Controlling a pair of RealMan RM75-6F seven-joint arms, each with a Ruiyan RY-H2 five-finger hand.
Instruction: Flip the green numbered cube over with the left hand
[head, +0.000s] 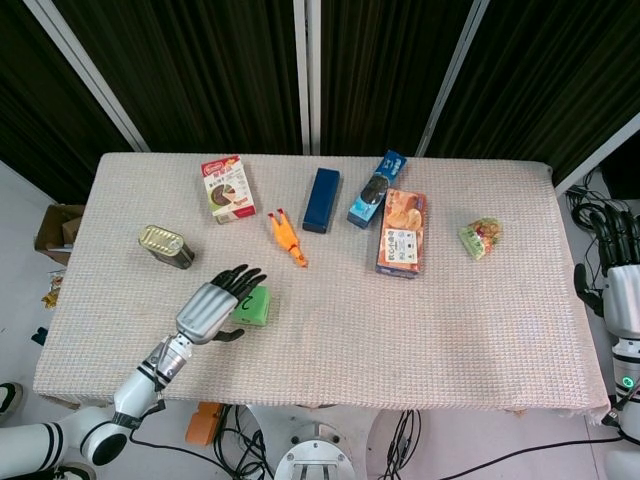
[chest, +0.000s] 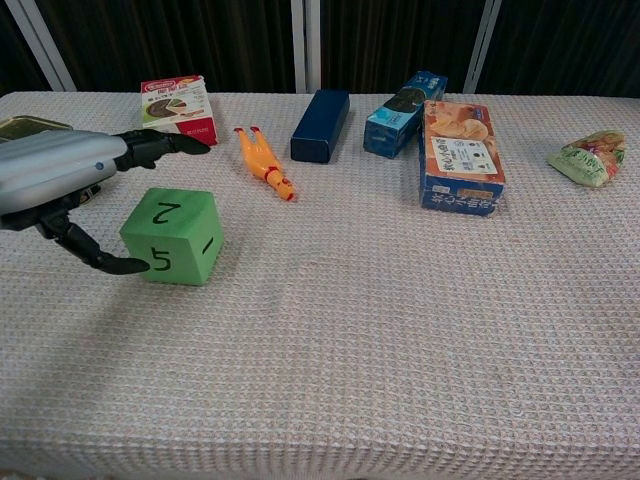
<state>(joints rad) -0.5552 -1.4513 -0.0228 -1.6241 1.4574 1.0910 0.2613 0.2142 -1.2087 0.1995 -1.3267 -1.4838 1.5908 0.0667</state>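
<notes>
Beige table (head: 450, 320), toy chicken (head: 286, 238) near cube (chest: 172, 236)

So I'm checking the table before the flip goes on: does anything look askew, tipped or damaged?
Nothing stands out. The green numbered cube sits flat on the cloth, 2 on top, with the left hand open over it. The boxes, can and snack bag lie scattered at loose angles, but nothing looks spilled or damaged.

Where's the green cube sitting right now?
The green cube sits flat on the table's front-left area in the chest view, 2 face up, below the rubber chicken, with the left hand beside and above it.
</notes>
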